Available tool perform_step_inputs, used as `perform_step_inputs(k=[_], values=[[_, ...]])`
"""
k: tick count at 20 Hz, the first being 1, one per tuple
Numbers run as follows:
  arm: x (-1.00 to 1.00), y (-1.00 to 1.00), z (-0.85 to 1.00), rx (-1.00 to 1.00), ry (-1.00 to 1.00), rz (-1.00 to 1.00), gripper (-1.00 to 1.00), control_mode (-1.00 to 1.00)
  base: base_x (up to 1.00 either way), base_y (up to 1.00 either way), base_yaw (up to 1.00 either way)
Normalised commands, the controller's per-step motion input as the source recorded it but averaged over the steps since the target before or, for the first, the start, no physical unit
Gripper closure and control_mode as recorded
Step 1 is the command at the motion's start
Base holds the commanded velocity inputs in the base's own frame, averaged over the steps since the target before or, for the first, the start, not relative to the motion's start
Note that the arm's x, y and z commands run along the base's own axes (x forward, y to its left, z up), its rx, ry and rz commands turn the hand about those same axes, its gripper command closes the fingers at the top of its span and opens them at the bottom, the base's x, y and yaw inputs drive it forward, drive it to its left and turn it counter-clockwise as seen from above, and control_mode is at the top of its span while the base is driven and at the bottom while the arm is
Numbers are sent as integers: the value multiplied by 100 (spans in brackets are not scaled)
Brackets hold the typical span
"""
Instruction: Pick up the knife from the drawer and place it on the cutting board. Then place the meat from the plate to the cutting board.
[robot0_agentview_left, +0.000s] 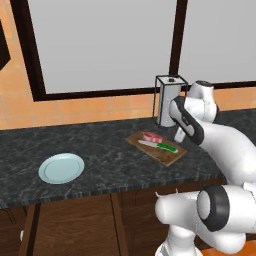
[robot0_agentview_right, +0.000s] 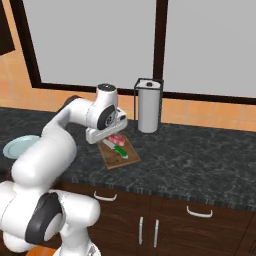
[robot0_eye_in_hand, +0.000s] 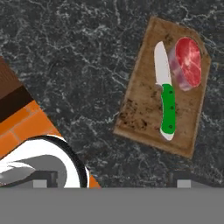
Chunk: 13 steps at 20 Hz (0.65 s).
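Observation:
The brown wooden cutting board (robot0_eye_in_hand: 144, 118) lies on the dark stone counter. On it rest the knife (robot0_eye_in_hand: 168, 109), green handle and silver blade, and beside the blade the red marbled meat (robot0_eye_in_hand: 189, 61). My gripper (robot0_eye_in_hand: 113, 181) hangs open above the counter beside the board, with nothing between its fingers. From the left base view the board (robot0_agentview_left: 167, 155) carries the knife (robot0_agentview_left: 162, 146) and meat (robot0_agentview_left: 152, 136), and the hand (robot0_agentview_left: 178, 134) hovers just right of them. The pale blue-green plate (robot0_agentview_left: 61, 168) sits bare, far left. Which front below the counter is the drawer I cannot tell.
A paper towel roll in a wire holder (robot0_agentview_left: 170, 100) stands on the counter right behind the board, close to my arm. Dark brown drawer and cabinet fronts (robot0_agentview_right: 200, 212) with silver handles run under the counter's edge. A large window backs the counter.

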Motion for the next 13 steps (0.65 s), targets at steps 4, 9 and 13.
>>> perform_step_inputs(k=[4, 9, 13], values=[[-81, 2, 100, 0, 0, -23, -100, -100, 0, 0, 0], [-99, 6, 100, 0, 0, -14, -100, -100, 0, 0, 0], [-100, 11, 100, 0, 0, -15, -100, -100, 0, 0, 0]])
